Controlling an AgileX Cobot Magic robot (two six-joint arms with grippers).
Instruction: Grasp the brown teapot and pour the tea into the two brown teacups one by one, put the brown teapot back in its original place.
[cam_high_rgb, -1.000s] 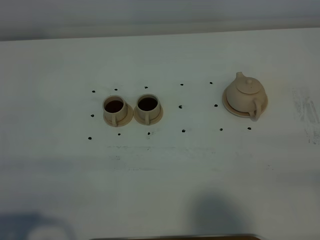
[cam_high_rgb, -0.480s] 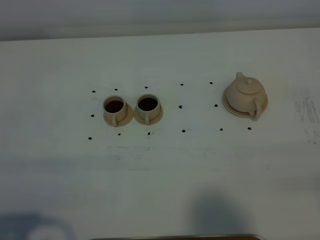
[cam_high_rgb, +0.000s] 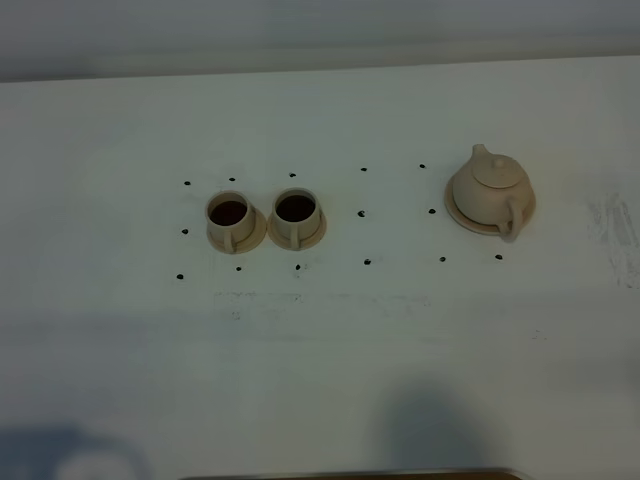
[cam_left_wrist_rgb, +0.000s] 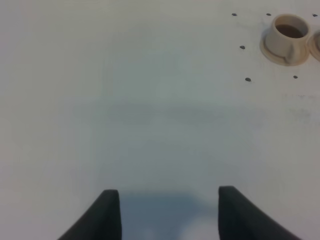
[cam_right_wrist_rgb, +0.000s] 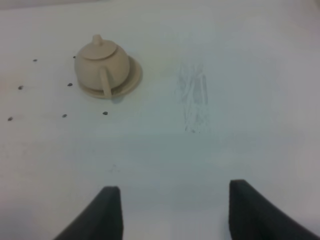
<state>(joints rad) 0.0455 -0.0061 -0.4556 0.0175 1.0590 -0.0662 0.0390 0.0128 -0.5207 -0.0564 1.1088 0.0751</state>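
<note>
The teapot sat on its saucer. Two cups with dark tea stood side by side, well apart from it. The left gripper and right gripper were released, holding nothing, over the table.

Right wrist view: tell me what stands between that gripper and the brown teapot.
Nothing visible does. The right gripper hangs open over bare white table; the brown teapot sits on its saucer beyond, handle turned towards the gripper.
</note>
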